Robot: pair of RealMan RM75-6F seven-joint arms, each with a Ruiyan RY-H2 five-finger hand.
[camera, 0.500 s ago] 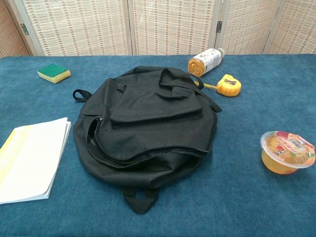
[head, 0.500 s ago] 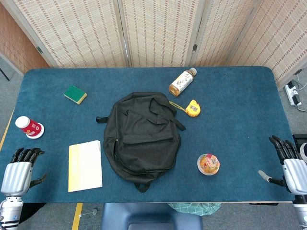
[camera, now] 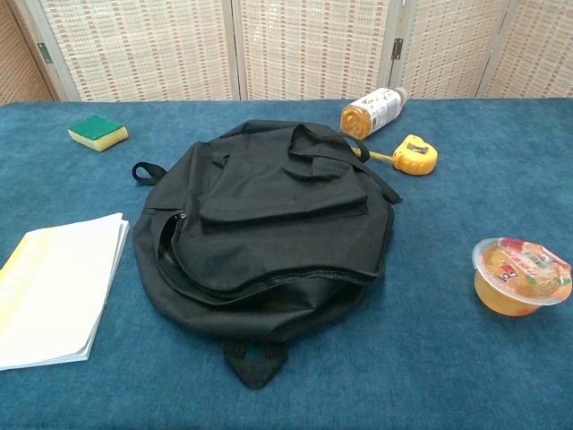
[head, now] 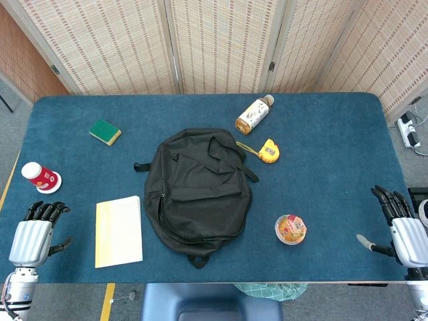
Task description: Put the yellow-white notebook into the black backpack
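Observation:
The yellow-white notebook [head: 119,231] [camera: 55,289] lies flat near the table's front left, just left of the black backpack [head: 197,188] [camera: 264,224]. The backpack lies flat mid-table with its main zipper partly undone along the front curve. My left hand [head: 35,235] hovers at the front left corner, left of the notebook, fingers apart and holding nothing. My right hand [head: 401,226] is at the front right edge, fingers spread and empty. Neither hand shows in the chest view.
A red-and-white cup [head: 41,177] stands at the left edge. A green-yellow sponge [head: 105,132] [camera: 98,133] lies at the back left. A drink bottle [head: 253,114] and a yellow tape measure [head: 269,151] lie behind the backpack. A jelly cup [head: 290,229] [camera: 521,277] sits right of it.
My left hand has moved slightly forward and inward over the table's corner. My right hand has shifted a little inward. The objects have not moved.

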